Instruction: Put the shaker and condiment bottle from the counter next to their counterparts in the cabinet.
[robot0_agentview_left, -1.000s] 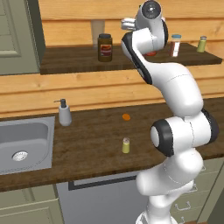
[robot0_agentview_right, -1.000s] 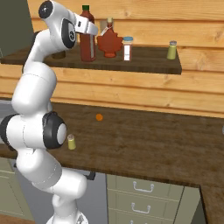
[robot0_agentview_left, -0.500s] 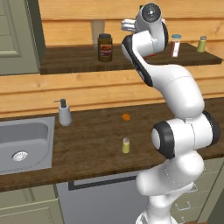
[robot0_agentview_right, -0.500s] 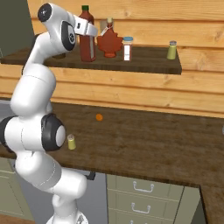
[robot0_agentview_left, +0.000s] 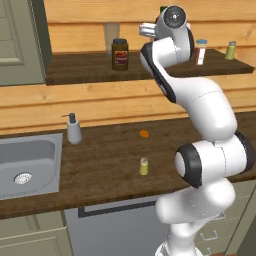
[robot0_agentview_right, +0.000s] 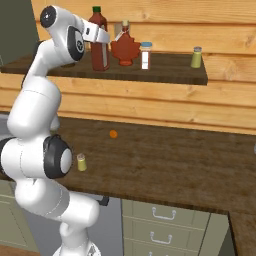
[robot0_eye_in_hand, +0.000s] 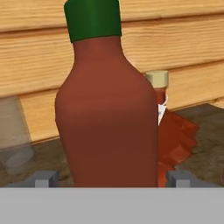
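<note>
The tall dark-red condiment bottle (robot0_agentview_right: 99, 42) with a green cap stands upright on the cabinet shelf (robot0_agentview_right: 165, 70), just left of the squat maple-leaf bottle (robot0_agentview_right: 126, 47). My gripper (robot0_agentview_right: 102, 36) is up at the shelf with its fingers either side of the bottle. In the hand view the condiment bottle (robot0_eye_in_hand: 109, 109) sits between the two fingertips (robot0_eye_in_hand: 43, 178) with a gap on each side, so the gripper (robot0_eye_in_hand: 111, 178) is open. The maple-leaf bottle (robot0_eye_in_hand: 175, 135) shows behind it to the right. The tiny yellowish-green shaker (robot0_agentview_left: 144, 166) (robot0_agentview_right: 81, 162) stands on the counter (robot0_agentview_left: 100, 155) near its front edge.
Also on the shelf are a brown jar (robot0_agentview_left: 120, 53), a white blue-capped shaker (robot0_agentview_right: 145, 55), a greenish shaker (robot0_agentview_right: 196, 57) at the far right and a clear glass (robot0_eye_in_hand: 15, 140). A soap dispenser (robot0_agentview_left: 74, 129) stands beside the sink (robot0_agentview_left: 25, 165). A small orange thing (robot0_agentview_left: 144, 133) lies on the counter.
The jaws are open around the condiment bottle, which stays upright on the shelf. The arm has hardly moved.
</note>
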